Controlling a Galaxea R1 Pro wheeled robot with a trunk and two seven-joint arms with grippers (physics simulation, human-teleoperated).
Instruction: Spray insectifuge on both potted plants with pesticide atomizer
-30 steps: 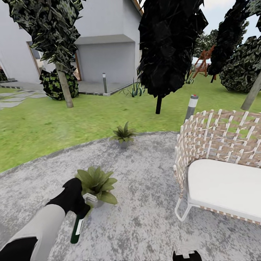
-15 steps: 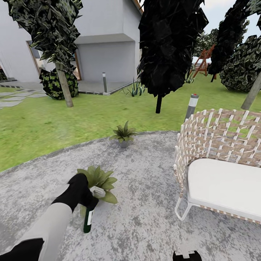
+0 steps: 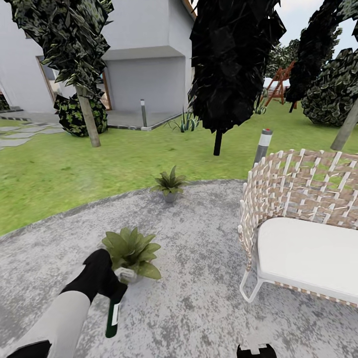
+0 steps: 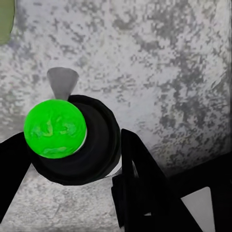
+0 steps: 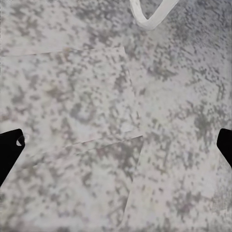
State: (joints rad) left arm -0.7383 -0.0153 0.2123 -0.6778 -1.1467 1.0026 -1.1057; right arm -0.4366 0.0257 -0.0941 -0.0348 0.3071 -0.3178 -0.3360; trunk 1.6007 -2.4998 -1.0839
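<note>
The slim dark green-black pesticide atomizer with a white label (image 3: pixel 114 314) sits in the lower left of the head view, hanging bottom-down and slightly tilted from the black left gripper (image 3: pixel 113 281), whose fingers pinch it near its green-topped trigger head. In the left wrist view the bottle's round dark top with a bright green disc (image 4: pixel 55 128) lies between the gripper's black fingers (image 4: pixel 140 188), above the mottled grey paving. The trigger head is just beside the leaves of the nearer potted plant, a low rosette of broad green leaves in a small grey pot (image 3: pixel 131 251), left of centre on the round mottled grey paved patio (image 3: pixel 199 298). The second potted plant of the same kind (image 3: pixel 170 184) stands farther off at the patio's edge, by the green lawn (image 3: pixel 59 174). A woven wicker chair with a white cushion (image 3: pixel 303 223) occupies the right side, with a grey bollard lamp (image 3: pixel 262 145) behind it. In the right wrist view, the right gripper (image 5: pixel 116 145) is spread wide over bare paving, its black fingertips (image 5: pixel 8 145) at opposite frame edges.
</note>
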